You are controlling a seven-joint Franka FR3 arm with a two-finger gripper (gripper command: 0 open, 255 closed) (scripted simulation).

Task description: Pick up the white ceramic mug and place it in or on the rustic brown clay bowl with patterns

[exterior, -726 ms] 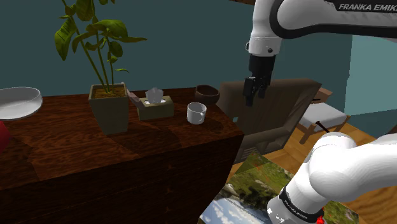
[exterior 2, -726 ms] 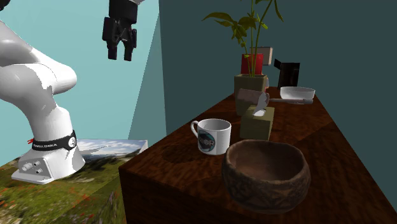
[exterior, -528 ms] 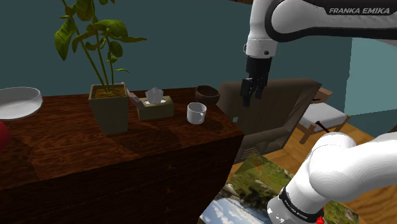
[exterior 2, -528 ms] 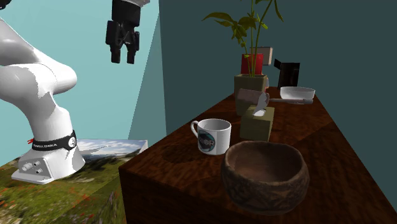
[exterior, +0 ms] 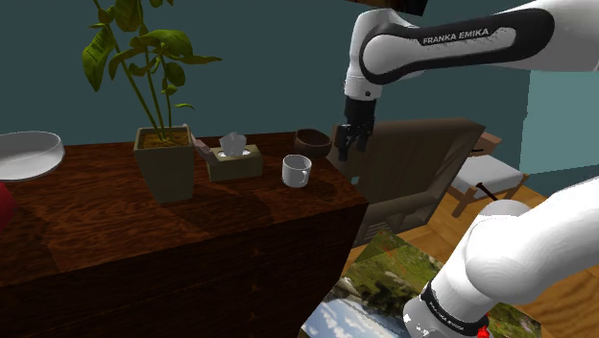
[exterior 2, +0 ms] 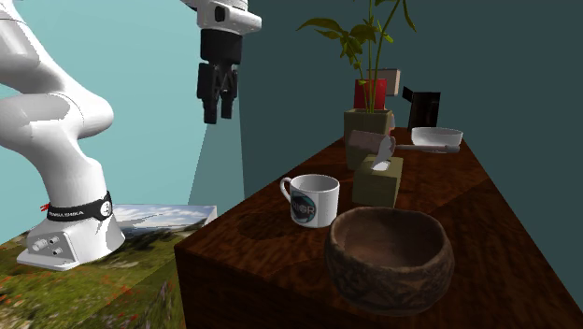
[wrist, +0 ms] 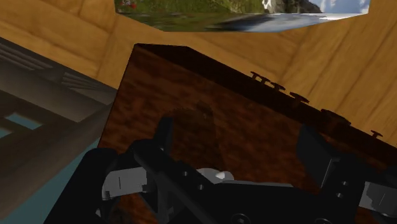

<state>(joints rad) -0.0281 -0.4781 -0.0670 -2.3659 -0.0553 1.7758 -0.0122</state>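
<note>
A potted plant (exterior: 163, 161) and a tissue box (exterior: 235, 165) stand side by side on the dark wooden table (exterior: 144, 240).

Mug (exterior 2: 313, 199) logo unreadable; white bowl (exterior: 27, 154) edge-cropped.

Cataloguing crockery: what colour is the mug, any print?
The mug is white with a dark round emblem; second exterior view shows it best.

"FRANKA EMIKA" lettering on white arm (exterior: 456, 38), mug (exterior 2: 318, 194) emblem unreadable
</note>
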